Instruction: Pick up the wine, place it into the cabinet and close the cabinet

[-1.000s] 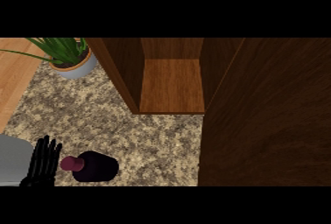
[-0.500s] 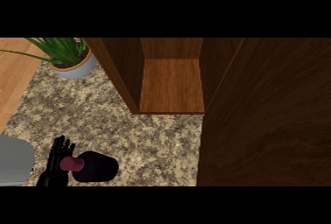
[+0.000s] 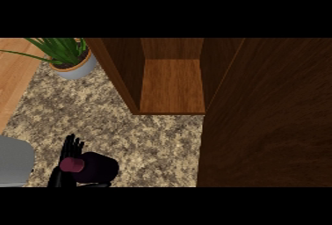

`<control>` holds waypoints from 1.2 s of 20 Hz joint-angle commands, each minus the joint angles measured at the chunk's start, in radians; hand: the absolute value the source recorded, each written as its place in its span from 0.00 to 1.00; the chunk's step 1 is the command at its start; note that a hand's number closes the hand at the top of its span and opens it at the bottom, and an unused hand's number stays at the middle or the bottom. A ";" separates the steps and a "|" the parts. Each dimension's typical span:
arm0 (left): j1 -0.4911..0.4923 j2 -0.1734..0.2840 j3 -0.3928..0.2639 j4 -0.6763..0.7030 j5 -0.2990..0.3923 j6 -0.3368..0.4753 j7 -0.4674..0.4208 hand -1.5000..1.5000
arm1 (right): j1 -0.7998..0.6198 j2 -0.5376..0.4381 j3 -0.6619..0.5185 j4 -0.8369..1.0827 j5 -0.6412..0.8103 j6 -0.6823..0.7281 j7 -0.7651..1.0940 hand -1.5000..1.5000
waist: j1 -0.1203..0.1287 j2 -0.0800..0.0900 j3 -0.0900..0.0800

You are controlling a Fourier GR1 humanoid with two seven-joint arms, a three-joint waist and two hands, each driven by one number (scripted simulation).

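Left hand (image 3: pixel 67 154) at the lower left edge, fingers straight and slightly spread, lying against the wine bottle (image 3: pixel 96 167). The bottle stands on the granite counter (image 3: pixel 149 140), just right of the hand and touching it. Beyond and to the hand's right: the open wooden cabinet (image 3: pixel 172 88), its door (image 3: pixel 272 118) swung out. Far beyond the hand: a potted plant (image 3: pixel 70 59).

The left hand (image 3: pixel 70 151) is low down, right beside the wine bottle (image 3: pixel 91 166), touching its left side. Its black fingers point up and look straight. The grey forearm (image 3: pixel 14 161) sits left of the bottle.
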 commanded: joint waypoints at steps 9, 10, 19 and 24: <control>-0.040 -0.012 0.033 0.202 0.047 -0.095 -0.141 0.00 | 0.034 0.018 0.031 -0.026 0.045 0.004 -0.024 0.00 | 0.001 -0.001 0.000; -0.089 -0.012 0.044 0.210 0.059 -0.081 -0.111 0.00 | 0.039 0.005 0.032 -0.075 0.032 -0.002 0.038 0.00 | -0.001 -0.001 0.000; -0.191 -0.016 0.067 0.447 0.050 -0.125 -0.279 0.00 | 0.053 0.015 0.048 -0.115 0.014 -0.011 0.073 0.00 | -0.003 0.000 0.000; -0.148 -0.019 0.044 0.445 0.052 -0.179 -0.304 1.00 | -0.026 0.026 0.035 0.038 0.059 -0.006 -0.019 0.00 | 0.001 0.000 0.000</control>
